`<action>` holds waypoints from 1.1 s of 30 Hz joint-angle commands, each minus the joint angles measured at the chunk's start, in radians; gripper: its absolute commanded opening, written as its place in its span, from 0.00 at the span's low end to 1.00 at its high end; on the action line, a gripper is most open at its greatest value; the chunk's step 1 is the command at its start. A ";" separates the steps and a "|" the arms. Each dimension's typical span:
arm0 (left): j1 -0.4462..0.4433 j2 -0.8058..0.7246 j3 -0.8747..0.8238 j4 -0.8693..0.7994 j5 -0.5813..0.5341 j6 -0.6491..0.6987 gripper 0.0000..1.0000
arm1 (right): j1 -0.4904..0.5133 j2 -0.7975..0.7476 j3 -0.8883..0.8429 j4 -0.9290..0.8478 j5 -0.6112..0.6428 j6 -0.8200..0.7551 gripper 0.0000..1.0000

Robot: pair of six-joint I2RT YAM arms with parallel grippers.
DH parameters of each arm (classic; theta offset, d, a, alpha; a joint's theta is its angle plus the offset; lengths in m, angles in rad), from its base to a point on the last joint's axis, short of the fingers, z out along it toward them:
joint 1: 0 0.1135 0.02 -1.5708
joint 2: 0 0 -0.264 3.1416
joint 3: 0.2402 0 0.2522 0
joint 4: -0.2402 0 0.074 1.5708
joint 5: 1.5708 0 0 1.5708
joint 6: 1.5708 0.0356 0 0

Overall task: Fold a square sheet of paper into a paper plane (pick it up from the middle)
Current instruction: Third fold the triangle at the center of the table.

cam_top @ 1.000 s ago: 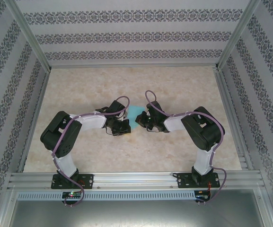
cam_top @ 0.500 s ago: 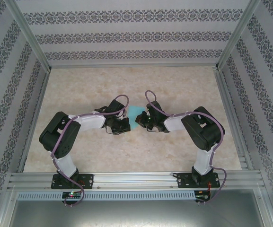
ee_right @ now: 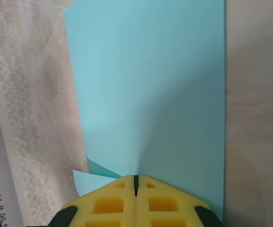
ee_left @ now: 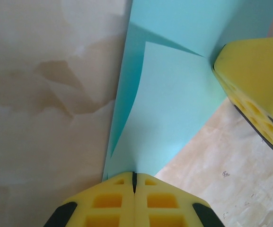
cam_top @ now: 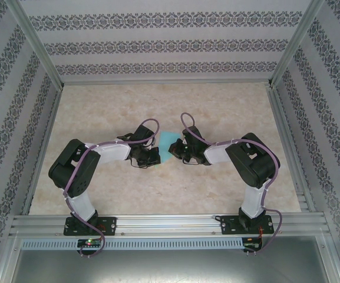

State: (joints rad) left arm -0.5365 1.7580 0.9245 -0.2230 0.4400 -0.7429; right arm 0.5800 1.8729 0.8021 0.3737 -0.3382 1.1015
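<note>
holding the square sheet of paper (cam_top: 168, 140) from both sides, the two arms are meeting near the middle of the counter (cam_top: 228, 106). in the top view the turquoise sheet is showing as a small patch between the left end effector (cam_top: 153, 154) and the right end effector (cam_top: 174, 153), just past their tips.

in the left wrist view the left end effector (ee_left: 134, 177) is clamping its yellow pads together on the near edge of the paper (ee_left: 174, 109), with no gap between them. the sheet is showing two layers here, a lighter flap lying over a darker one. a slanted edge is running up to the right end effector's yellow finger (ee_left: 252, 85), which is touching the paper at the upper right. the marbled counter (ee_left: 46, 94) is showing on both sides.

in the right wrist view the right end effector (ee_right: 136, 178) is likewise shut, pressing down on the sheet (ee_right: 150, 85), which is spreading away from the pads. a small flap corner is poking out at the lower left. the paper is lying on the counter (ee_right: 257, 94).
</note>
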 commanded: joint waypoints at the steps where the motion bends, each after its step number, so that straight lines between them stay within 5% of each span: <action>1: 0.018 -0.005 -0.038 -0.064 -0.068 -0.008 0.04 | -0.007 0.074 -0.057 -0.232 0.073 -0.022 0.00; 18: 0.018 0.043 -0.058 -0.107 -0.003 0.039 0.00 | 0.003 -0.124 0.026 -0.196 -0.034 -0.244 0.00; 33: 0.017 0.043 -0.045 -0.109 -0.008 0.067 0.00 | 0.099 0.012 0.043 -0.135 -0.036 -0.138 0.00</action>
State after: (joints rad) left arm -0.5282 1.7569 0.9073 -0.2043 0.4698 -0.6964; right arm 0.6769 1.8576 0.8539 0.2394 -0.3912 0.9432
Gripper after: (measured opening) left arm 0.064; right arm 0.040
